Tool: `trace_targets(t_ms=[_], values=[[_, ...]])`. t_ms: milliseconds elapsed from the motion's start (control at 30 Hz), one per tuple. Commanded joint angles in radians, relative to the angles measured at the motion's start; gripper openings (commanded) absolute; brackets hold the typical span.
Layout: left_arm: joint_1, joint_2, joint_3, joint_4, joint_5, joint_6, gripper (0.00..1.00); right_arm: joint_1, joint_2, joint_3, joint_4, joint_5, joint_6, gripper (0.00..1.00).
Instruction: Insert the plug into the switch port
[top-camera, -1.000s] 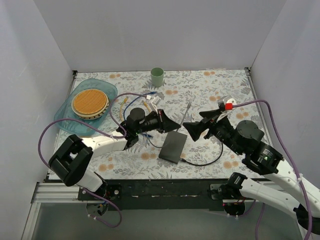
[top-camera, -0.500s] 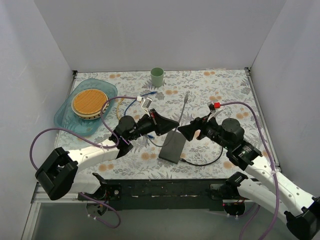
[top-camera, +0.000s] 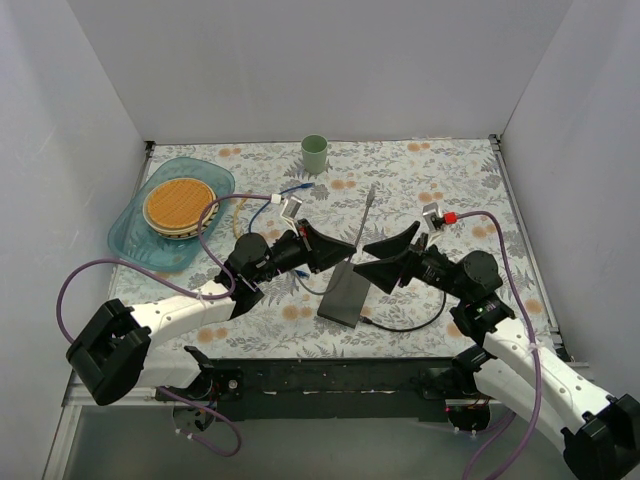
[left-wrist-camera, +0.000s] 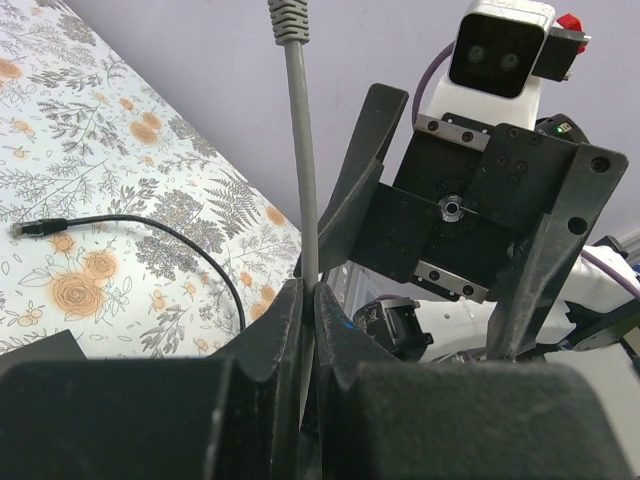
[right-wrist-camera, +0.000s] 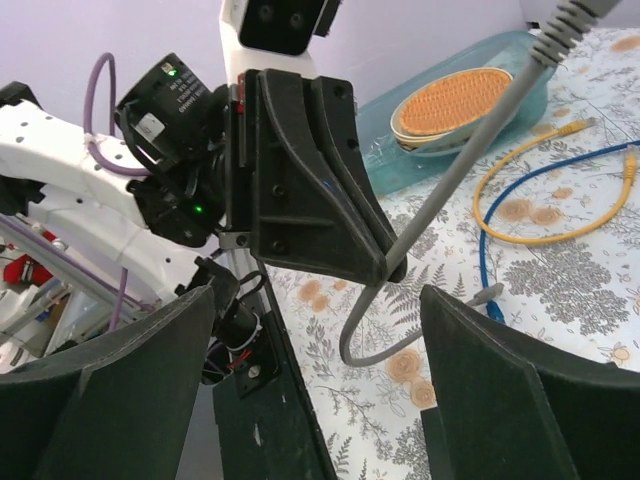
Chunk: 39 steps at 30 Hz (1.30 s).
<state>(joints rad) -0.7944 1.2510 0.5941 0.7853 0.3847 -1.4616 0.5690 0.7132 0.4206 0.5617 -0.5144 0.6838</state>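
Pinching cable upright in left gripper, seemingly offering it to wide-spread right gripper for regrasping nearer the plug; leaving switch flat on table between the arms.

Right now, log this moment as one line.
left gripper: shut on grey cable | right gripper: open, near cable | switch: lying flat, untouched
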Motion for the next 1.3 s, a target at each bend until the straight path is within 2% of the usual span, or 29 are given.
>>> trace_targets(t_ms=[0,33,100,167,400,467,500,533,667,767,933,1000,1067,1100,1133,1167,1200,1233,1267], values=[[-0.002,-0.042,-0.011,-0.001,0.025,0.018,0.0,-0.017,0.012,0.02,0.121,-0.027,0.042,0.88],[-0.002,-0.044,-0.008,-0.001,0.028,0.018,0.0,-0.023,0.023,0.004,0.13,-0.019,0.063,0.83],[-0.002,-0.045,-0.004,-0.008,0.039,0.017,0.0,-0.044,0.038,-0.014,0.211,-0.025,0.106,0.79],[-0.002,-0.054,-0.007,-0.012,0.04,0.012,0.0,-0.067,0.072,-0.02,0.277,-0.047,0.152,0.79],[-0.002,-0.081,-0.02,-0.018,0.048,0.006,0.0,-0.113,0.17,0.035,0.349,-0.052,0.209,0.78],[-0.002,-0.081,-0.023,-0.018,0.046,0.003,0.0,-0.115,0.213,0.061,0.378,-0.062,0.226,0.66],[-0.002,-0.082,-0.024,-0.017,0.046,0.003,0.0,-0.115,0.229,0.07,0.406,-0.067,0.24,0.51],[-0.002,-0.082,-0.024,-0.017,0.046,0.003,0.0,-0.115,0.253,0.078,0.412,-0.073,0.244,0.45],[-0.002,-0.078,-0.019,-0.023,0.048,0.004,0.0,-0.118,0.298,0.11,0.438,-0.073,0.257,0.36],[-0.002,-0.073,-0.014,-0.031,0.052,0.007,0.0,-0.118,0.321,0.136,0.466,-0.091,0.266,0.36],[-0.002,-0.087,-0.017,-0.034,0.042,0.01,0.0,-0.12,0.339,0.148,0.488,-0.115,0.278,0.45],[-0.002,-0.087,-0.017,-0.037,0.042,0.01,0.0,-0.12,0.347,0.149,0.494,-0.119,0.286,0.44],[-0.002,-0.087,-0.017,-0.037,0.043,0.01,0.0,-0.12,0.361,0.147,0.51,-0.125,0.305,0.33],[-0.002,-0.085,-0.017,-0.037,0.043,0.009,0.0,-0.121,0.373,0.149,0.538,-0.133,0.307,0.12],[-0.002,-0.087,-0.017,-0.04,0.045,0.01,0.0,-0.121,0.374,0.152,0.547,-0.145,0.312,0.02],[-0.002,-0.085,-0.013,-0.046,0.043,0.012,0.0,-0.13,0.377,0.162,0.549,-0.147,0.316,0.01],[-0.002,-0.09,-0.01,-0.057,0.043,0.015,0.06,-0.139,0.364,0.17,0.528,-0.15,0.312,0.01],[-0.002,-0.096,-0.004,-0.089,0.034,0.021,0.17,-0.152,0.352,0.182,0.503,-0.151,0.303,0.01],[-0.002,-0.102,0.01,-0.115,0.028,0.039,0.45,-0.19,0.335,0.217,0.468,-0.15,0.284,0.01]])
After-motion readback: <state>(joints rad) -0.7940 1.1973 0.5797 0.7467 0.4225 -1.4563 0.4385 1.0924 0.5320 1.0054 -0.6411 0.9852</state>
